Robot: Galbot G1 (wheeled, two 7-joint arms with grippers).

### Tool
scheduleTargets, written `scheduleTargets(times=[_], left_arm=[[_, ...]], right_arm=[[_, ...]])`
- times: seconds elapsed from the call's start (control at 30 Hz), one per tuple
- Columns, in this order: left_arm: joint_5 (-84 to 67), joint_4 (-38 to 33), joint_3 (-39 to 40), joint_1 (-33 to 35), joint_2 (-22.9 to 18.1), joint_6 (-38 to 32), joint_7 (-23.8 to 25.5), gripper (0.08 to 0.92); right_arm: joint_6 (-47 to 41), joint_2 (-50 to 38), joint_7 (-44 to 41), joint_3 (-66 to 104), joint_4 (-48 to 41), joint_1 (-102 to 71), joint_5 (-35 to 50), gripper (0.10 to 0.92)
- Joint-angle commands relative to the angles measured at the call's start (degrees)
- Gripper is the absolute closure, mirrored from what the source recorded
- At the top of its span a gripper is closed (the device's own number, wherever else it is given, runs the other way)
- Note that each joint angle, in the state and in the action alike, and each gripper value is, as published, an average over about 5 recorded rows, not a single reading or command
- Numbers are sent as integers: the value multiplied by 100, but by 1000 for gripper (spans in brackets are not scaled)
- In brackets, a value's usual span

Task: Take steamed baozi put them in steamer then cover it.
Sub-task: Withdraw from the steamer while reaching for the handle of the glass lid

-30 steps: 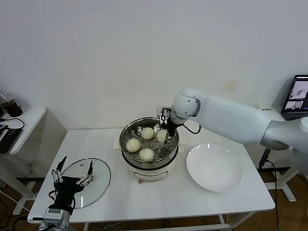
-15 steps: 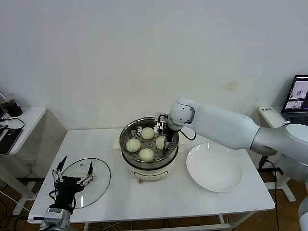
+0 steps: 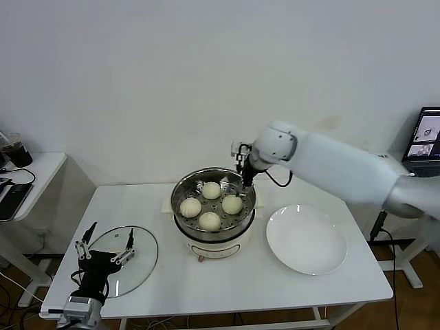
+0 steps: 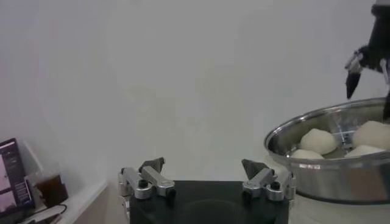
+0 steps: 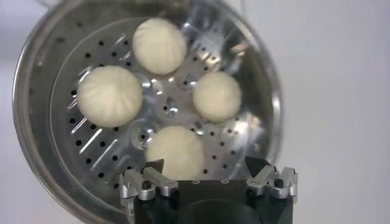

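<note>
1. All four baozi [image 3: 210, 205] sit in the steamer [image 3: 213, 228] at bench centre
2. Right pincer [image 3: 244, 163] hovers above its rim, wide and empty
3. Left pincer [image 3: 104, 249], wide, should grip the cover's [image 3: 141, 256] handle squarely near the front-left corner

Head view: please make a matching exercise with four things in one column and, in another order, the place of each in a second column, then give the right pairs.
Things:
1. steamed baozi
2. cover
3. white plate
4. right hand

Places:
A. flat on the table, under the left hand
B. above the far rim of the steamer, open and holding nothing
C. inside the steel basket, four together
D. bare on the table, on the robot's right of the steamer

Pairs: 1-C, 2-A, 3-D, 4-B
</note>
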Motion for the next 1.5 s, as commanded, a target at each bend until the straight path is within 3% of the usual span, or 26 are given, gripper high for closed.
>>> scheduleTargets(times=[0.03, 0.17, 0.27, 0.47, 0.7, 0.93, 1.27, 1.5], left_arm=[[2, -18, 22, -5, 5, 4, 4, 177], [15, -27, 48, 8, -18, -4, 5, 177], [34, -27, 78, 3, -43, -6, 4, 177], [58, 59, 136, -17, -91, -42, -1, 177], [171, 334, 201, -44, -175, -200, -17, 177], [705, 769, 284, -205, -209, -477, -44, 177], [4807, 1925, 29, -551, 56, -1450, -334, 177], [7133, 2091, -172, -265, 463, -1542, -289, 177]], right_arm=[[9, -1576, 1071, 715, 1659, -256, 930, 203], [411, -2276, 2586, 1854, 2250, -1379, 1465, 203], [1019, -2616, 3498, 3128, 2567, -2834, 1328, 203], [2573, -2649, 4274, 5795, 2836, -5724, 547, 203], [4129, -1066, 3904, 8898, 2941, -8629, -330, 203], [5114, 804, 3142, 10379, 2644, -9980, -372, 202], [4813, 2030, 2916, 10832, 2779, -10688, -171, 203], [4621, 2265, 2982, 10923, 2938, -10915, -313, 202]])
